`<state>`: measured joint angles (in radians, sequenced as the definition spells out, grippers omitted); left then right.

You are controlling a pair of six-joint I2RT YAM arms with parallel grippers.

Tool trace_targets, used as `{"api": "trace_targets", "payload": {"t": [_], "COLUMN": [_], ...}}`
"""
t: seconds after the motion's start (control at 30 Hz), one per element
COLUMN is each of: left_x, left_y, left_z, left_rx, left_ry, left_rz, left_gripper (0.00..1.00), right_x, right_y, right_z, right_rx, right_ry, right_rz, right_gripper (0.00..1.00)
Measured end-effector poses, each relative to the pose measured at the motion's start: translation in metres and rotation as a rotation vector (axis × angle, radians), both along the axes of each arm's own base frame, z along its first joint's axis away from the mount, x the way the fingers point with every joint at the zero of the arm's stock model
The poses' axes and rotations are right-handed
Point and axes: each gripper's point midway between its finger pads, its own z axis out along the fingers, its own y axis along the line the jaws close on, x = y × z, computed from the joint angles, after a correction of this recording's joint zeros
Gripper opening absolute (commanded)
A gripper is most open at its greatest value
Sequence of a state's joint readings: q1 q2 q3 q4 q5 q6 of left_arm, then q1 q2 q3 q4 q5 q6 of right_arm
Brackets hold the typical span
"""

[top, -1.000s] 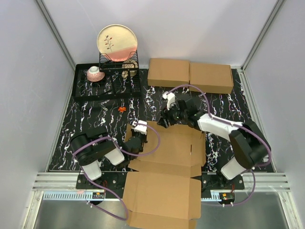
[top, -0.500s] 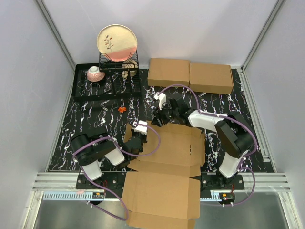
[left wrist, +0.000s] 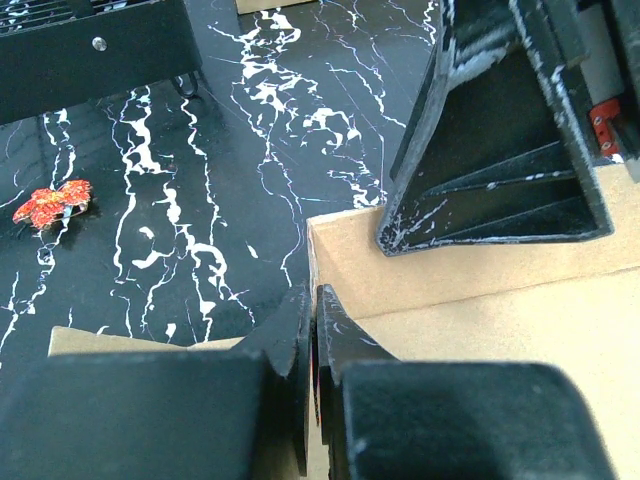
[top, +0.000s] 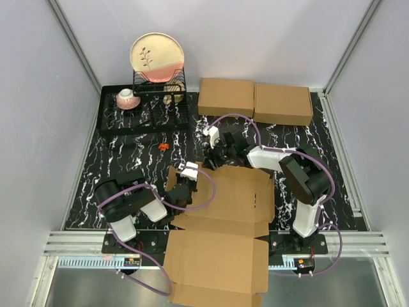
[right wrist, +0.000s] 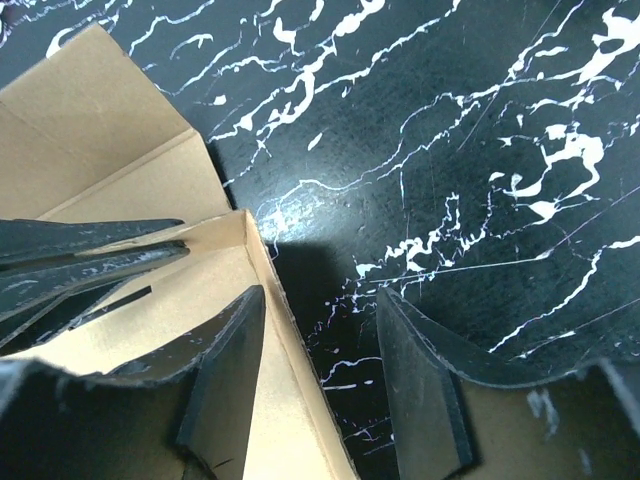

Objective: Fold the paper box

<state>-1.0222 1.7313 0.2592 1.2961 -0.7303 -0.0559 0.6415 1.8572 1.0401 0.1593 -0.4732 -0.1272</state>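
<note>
Black marbled counter is partly covered by the paper box, laid flat and open. Its far edge is straddled by the right tool, unclenched. The left tool is clenched shut at the corner. Next, that edge likely needs to be pinched and lifted.

Right gripper astride a wall of the paper box
Its jaws stood apart at the bottom of the frame, one finger inside the box over brown card and the other outside over the black, white-veined table. The upright wall edge ran between them with a gap on each side. At the left edge, the left gripper pointed rightward, fingers close together by the box corner.
</note>
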Motion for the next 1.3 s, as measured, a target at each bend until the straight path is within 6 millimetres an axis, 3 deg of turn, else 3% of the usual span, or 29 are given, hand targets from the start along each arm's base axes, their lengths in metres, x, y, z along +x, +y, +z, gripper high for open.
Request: {"api": "trace_targets", "payload": {"t": [0.27, 0.5, 0.57, 0.67, 0.7, 0.83, 0.97, 1.17, 1.3], "left_x": [-0.001, -0.001, -0.001, 0.000, 0.000, 0.002, 0.005, 0.011, 0.010], "left_y": [0.002, 0.002, 0.002, 0.005, 0.007, 0.014, 0.016, 0.015, 0.020], "left_z": [-0.001, -0.001, -0.001, -0.002, -0.001, 0.003, 0.036, 0.144, 0.185], "left_rx": [0.008, 0.008, 0.009, 0.026, 0.033, 0.074, 0.036, -0.212, -0.297], "left_ry": [0.001, 0.001, 0.001, -0.003, -0.006, -0.025, -0.089, -0.216, -0.207], "left_rz": [0.003, 0.003, 0.005, 0.014, 0.023, 0.054, 0.082, 0.142, 0.167], "left_gripper": [0.00, 0.03, 0.11, 0.37, 0.53, 0.68, 0.71, 0.73, 0.73], "right_x": [-0.004, -0.011, -0.014, -0.015, -0.015, -0.015, -0.012, -0.003, 0.005], "right_y": [0.000, 0.001, 0.002, 0.003, 0.003, -0.004, -0.018, -0.041, -0.051], "right_z": [-0.016, -0.020, -0.020, -0.019, -0.019, -0.016, -0.011, 0.010, 0.023], "right_rx": [-0.015, 0.000, 0.006, 0.009, 0.010, -0.003, -0.049, -0.119, -0.177], "right_ry": [0.031, 0.043, 0.049, 0.051, 0.048, 0.022, -0.017, -0.121, -0.213], "right_rz": [0.011, 0.025, 0.036, 0.042, 0.040, 0.013, -0.032, -0.125, -0.194], "right_gripper": [0.49, 0.33, 0.28, 0.24, 0.22, 0.21, 0.21, 0.21, 0.20]}}
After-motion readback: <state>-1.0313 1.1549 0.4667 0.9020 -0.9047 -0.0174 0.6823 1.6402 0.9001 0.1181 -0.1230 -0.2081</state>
